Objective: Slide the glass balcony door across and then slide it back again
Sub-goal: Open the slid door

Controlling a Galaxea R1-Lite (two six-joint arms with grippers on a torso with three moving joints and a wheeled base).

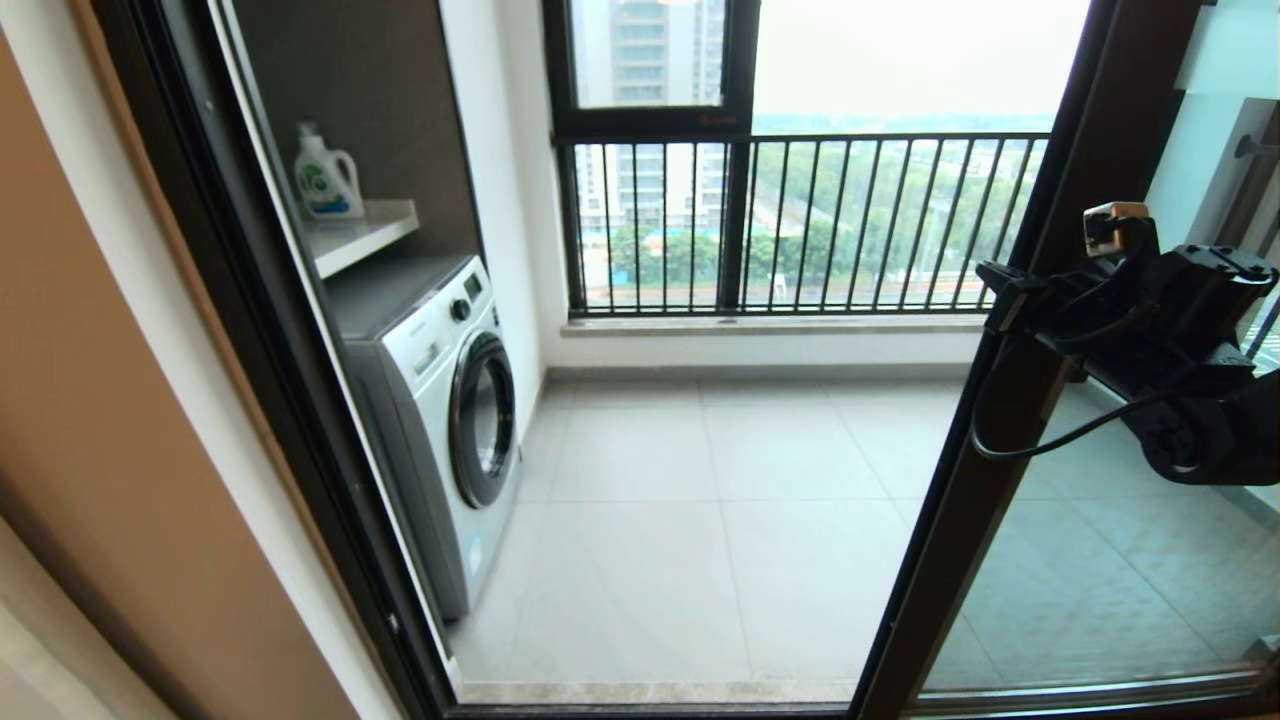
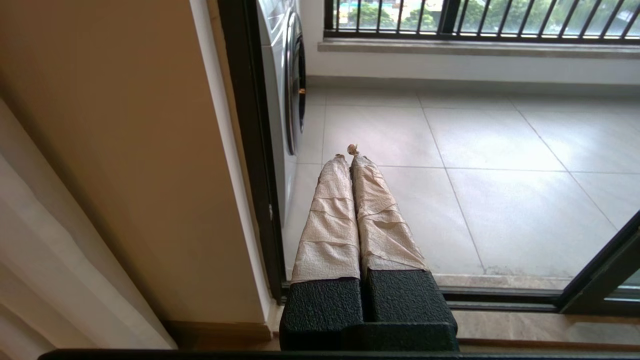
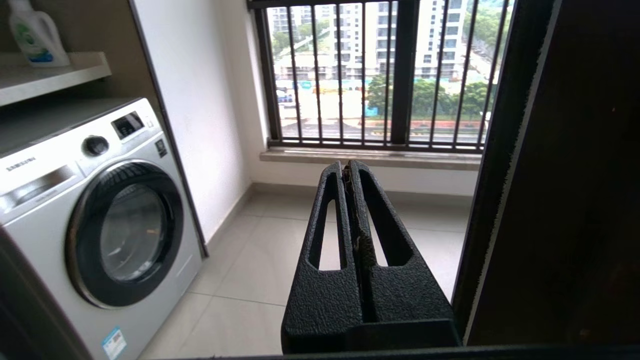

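Nearest in the left wrist view, the left gripper [image 2: 348,152] hangs low by the door track, its two paper-wrapped fingers [image 2: 330,220] pressed together with nothing between them, pointing out over the balcony floor [image 2: 500,150]. It does not show in the head view.

The right gripper [image 3: 347,167] is raised at the right of the head view, where it shows only partly, just beside the inner edge of the glass balcony door [image 1: 1010,400]. In its own wrist view the black slotted fingers [image 3: 327,220] are closed on each other and hold nothing; the door's frame stands right next to them, though whether they touch it cannot be told.

The door stands at the right of the opening, slid aside so that most of the doorway is clear. Its upright frame member is a dark brown-black metal, broad and running the whole height of the view, leaning in the picture from the floor track up to the top right. Behind it the clear glass pane [image 1: 1110,580] shows the floor tiles through it, with a pale frosted strip at the top right corner.

Farther in, a front-loading washing machine [image 1: 445,410] sits at the left of the balcony under a shelf [image 1: 365,232] carrying a detergent bottle [image 1: 327,177]. At the far end is the outer window with black vertical railings [image 1: 800,225].
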